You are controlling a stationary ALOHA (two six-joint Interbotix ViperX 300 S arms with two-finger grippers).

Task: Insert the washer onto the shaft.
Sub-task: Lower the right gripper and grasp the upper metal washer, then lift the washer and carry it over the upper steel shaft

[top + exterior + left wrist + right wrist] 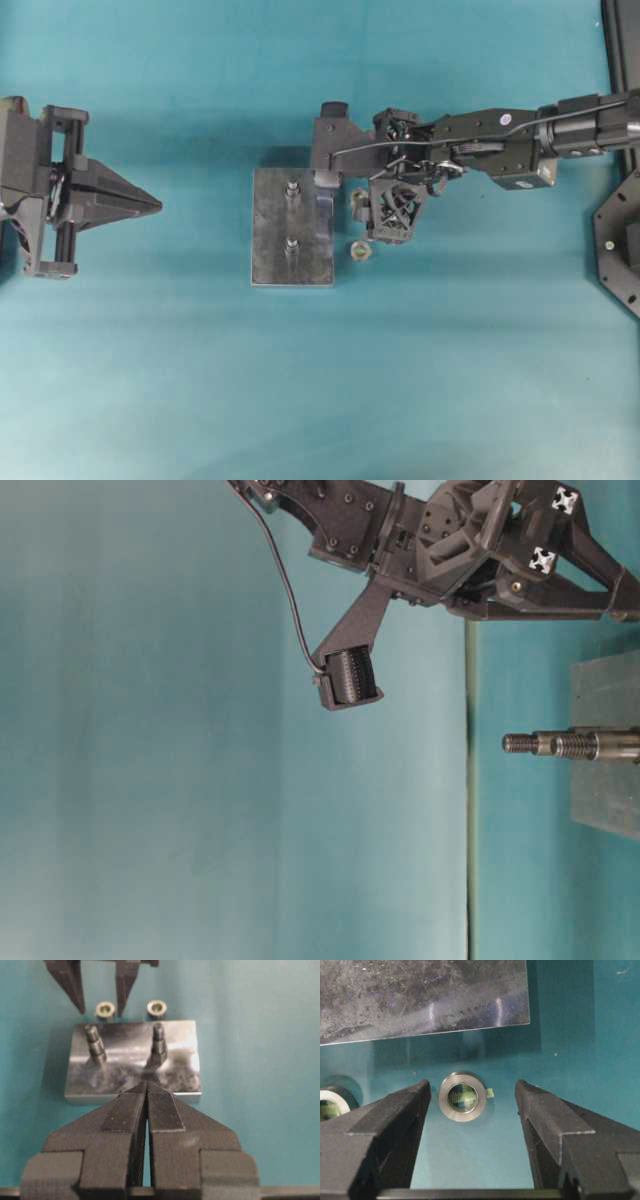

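The task is judged to be at its start: neither shaft [159,1042] on the steel plate [270,250] carries a washer yet. The washer [462,1096] lies flat on the table, just beside the plate's edge that faces the right arm, with a second ring [327,1105] near it. The right gripper [470,1110] is held low over the washer, its jaws apart on either side (no contact can be seen). The left gripper [146,1105] is parked well apart, jaws pressed together on nothing. Grasping, lifting and threading are left.
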